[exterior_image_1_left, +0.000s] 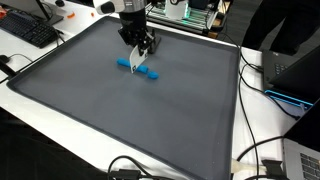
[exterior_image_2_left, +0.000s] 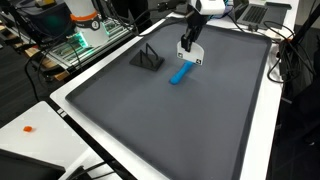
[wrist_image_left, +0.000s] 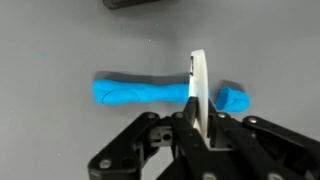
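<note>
Gripper: my gripper (wrist_image_left: 200, 128) is clenched on a thin white blade (wrist_image_left: 198, 88), which stands on edge between my fingers and points down at the mat.
Held item: the white blade shows in both exterior views (exterior_image_1_left: 137, 66) (exterior_image_2_left: 195, 57), hanging just below my fingers.
Blue roll: a blue roll (wrist_image_left: 140, 93) of soft, dough-like stuff lies flat on the grey mat (exterior_image_1_left: 90, 110), running crosswise under me.
Contact: the blade's edge meets the blue roll near one end, square to its length.
Short end: past the blade sits a short blue end (wrist_image_left: 233, 99); I cannot tell whether it is fully severed from the long part.
Position on mat: in an exterior view the roll (exterior_image_2_left: 180, 73) is in the far part of the mat, well away from the near edge.
Neighbours: a black wedge-shaped stand (exterior_image_2_left: 148, 57) sits on the mat, near the roll but apart from it.
Off the mat: a keyboard (exterior_image_1_left: 28, 30) lies on the white table beyond the mat's corner.
</note>
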